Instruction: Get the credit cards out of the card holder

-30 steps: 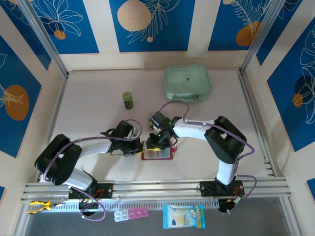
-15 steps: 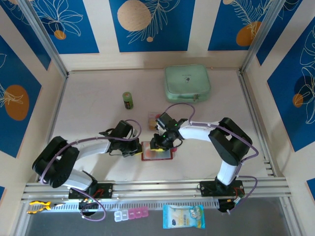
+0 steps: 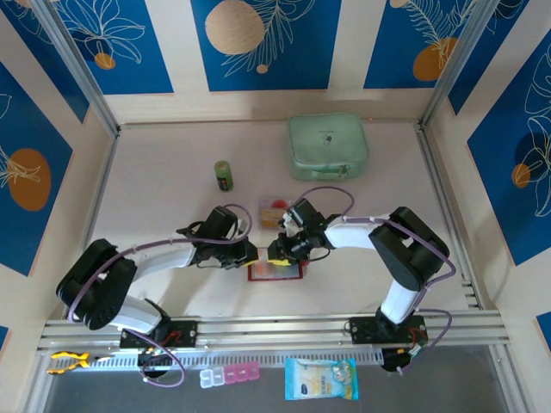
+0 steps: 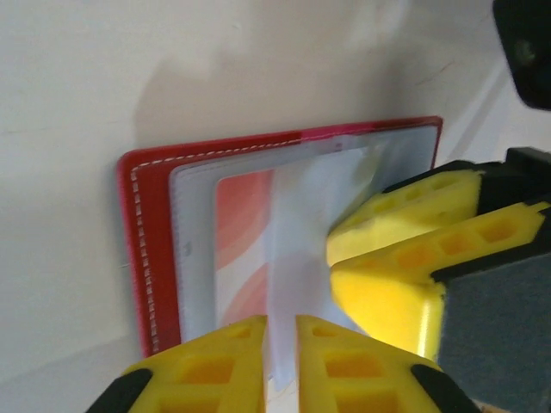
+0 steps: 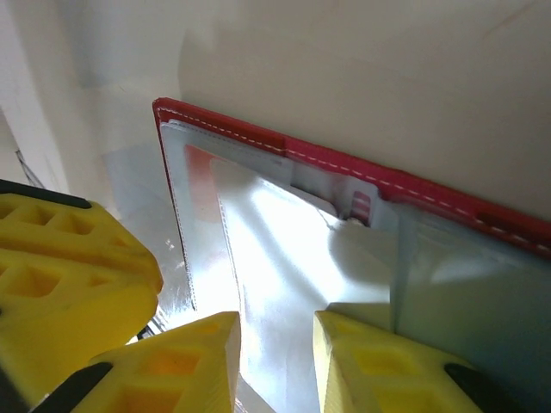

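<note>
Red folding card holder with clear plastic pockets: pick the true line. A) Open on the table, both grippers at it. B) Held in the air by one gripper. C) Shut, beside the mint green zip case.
A: the red folding card holder lies open on the pale table, with the left gripper and the right gripper at its clear pockets.

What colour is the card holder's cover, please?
Red, white stitching; the card holder shows best in left wrist view.

walls [image 3: 267, 43]: blue floral panels | table [image 3: 155, 172]: pale beige | light: even
</note>
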Action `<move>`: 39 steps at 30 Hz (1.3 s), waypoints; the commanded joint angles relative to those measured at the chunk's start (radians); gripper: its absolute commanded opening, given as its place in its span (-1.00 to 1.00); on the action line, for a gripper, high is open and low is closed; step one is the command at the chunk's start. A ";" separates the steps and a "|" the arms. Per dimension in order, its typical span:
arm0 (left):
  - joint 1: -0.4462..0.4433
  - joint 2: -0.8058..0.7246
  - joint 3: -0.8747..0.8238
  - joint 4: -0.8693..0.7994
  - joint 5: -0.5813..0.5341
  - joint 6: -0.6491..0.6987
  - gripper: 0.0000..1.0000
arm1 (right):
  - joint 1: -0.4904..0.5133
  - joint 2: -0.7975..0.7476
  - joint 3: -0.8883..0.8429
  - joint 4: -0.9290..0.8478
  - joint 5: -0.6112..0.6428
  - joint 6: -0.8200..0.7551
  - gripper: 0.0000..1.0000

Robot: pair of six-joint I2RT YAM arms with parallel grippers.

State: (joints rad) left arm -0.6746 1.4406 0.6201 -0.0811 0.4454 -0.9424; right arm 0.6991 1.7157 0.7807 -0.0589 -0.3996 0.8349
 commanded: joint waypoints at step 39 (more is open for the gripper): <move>-0.034 0.134 -0.004 0.225 0.084 -0.122 -0.65 | -0.051 -0.044 -0.105 0.150 -0.116 0.020 -0.45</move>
State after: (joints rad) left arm -0.6987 1.5684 0.6270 0.0998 0.4980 -1.0431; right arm 0.6521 1.7073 0.6918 0.1013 -0.4980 0.8474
